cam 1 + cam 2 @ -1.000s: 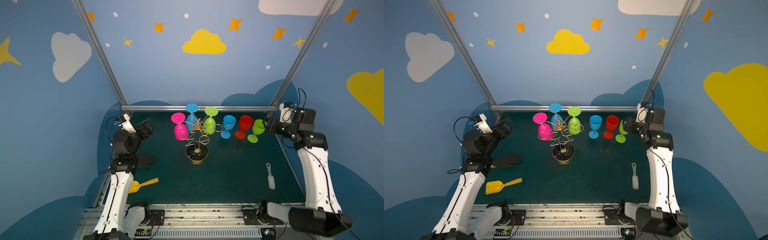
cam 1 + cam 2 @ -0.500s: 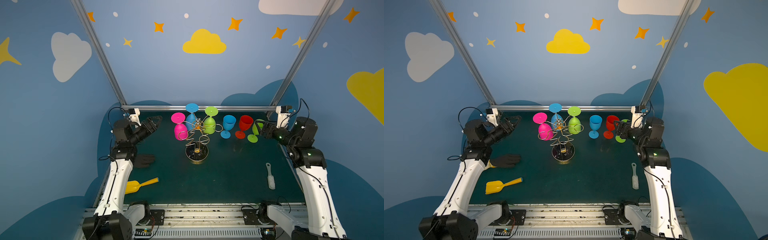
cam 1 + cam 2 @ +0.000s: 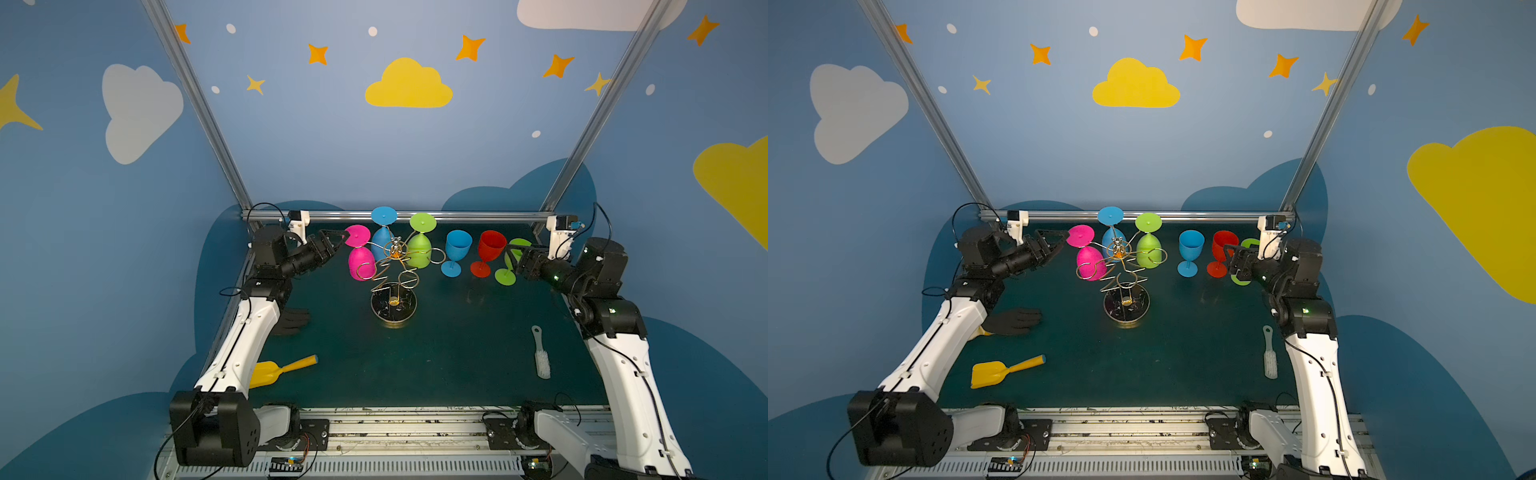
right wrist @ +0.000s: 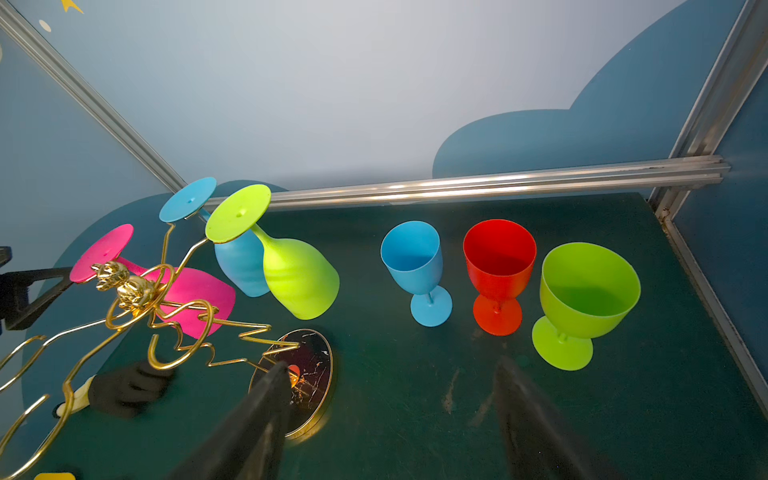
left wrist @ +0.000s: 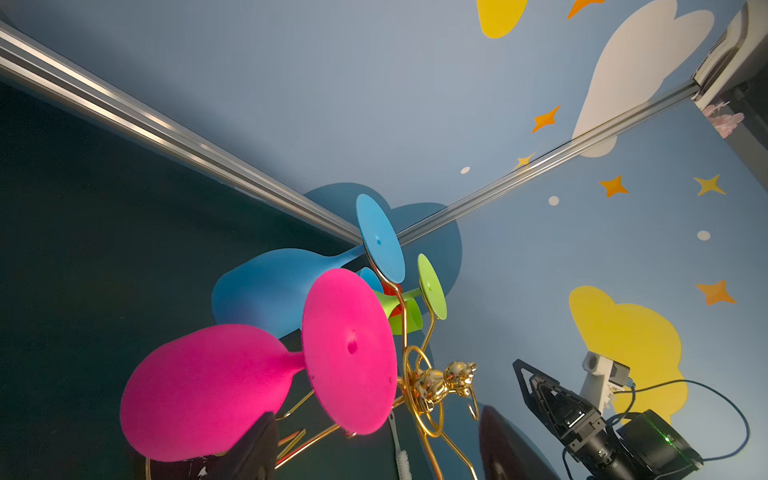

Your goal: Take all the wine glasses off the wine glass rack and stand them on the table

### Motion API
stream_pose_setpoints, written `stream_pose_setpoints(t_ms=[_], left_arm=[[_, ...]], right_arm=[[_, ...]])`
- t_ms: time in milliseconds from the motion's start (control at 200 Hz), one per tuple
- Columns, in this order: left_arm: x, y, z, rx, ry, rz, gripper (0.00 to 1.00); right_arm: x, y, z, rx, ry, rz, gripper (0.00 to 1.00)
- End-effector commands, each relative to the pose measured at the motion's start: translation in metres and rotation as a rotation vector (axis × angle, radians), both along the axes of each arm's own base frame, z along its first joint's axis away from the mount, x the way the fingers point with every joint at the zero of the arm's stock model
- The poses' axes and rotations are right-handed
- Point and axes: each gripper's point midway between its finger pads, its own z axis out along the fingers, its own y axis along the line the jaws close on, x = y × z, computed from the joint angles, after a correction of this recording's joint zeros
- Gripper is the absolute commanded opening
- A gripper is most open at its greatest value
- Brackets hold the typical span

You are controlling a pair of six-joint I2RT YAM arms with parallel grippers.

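Fingers point(image 5: 255, 446) of the left gripper point(image 3: 338, 243) are apart beside the pink glass point(image 3: 360, 262), hung on the rack point(image 3: 399, 308) near the back edge; right gripper's point(image 3: 512, 258) also apart. Best pinch the stem point(image 5: 296, 360), slide outward.

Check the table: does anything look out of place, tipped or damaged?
Nothing is tipped or broken. Only a black glove, a yellow scoop and a white brush look out of place: stray items on the mat, unrelated to the wine glass rack.
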Motion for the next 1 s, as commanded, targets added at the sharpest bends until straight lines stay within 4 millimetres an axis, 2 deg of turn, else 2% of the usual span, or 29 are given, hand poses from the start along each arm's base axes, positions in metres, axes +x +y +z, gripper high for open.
stream_pose_setpoints(t_ms=[0, 240, 441, 566, 991], left_arm=[[0.011, -0.005, 0.007, 0.019, -0.036, -0.006, 0.73], [0.021, -0.01, -0.002, 0.065, -0.014, -0.011, 0.66], [0.023, -0.008, -0.008, 0.086, 0.009, 0.001, 0.52], [0.025, -0.01, -0.01, 0.087, 0.025, -0.016, 0.39], [0.027, -0.007, -0.012, 0.097, 0.036, -0.003, 0.24]], right_arm=[[-0.008, -0.001, 0.01, 0.006, -0.04, -0.014, 0.76], [-0.013, -0.002, 0.016, 0.009, -0.048, -0.019, 0.76], [-0.011, -0.001, 0.017, 0.019, -0.047, -0.016, 0.76], [-0.01, 0.0, 0.016, 0.022, -0.041, -0.015, 0.76], [-0.01, -0.002, 0.012, 0.019, -0.031, -0.024, 0.76]])
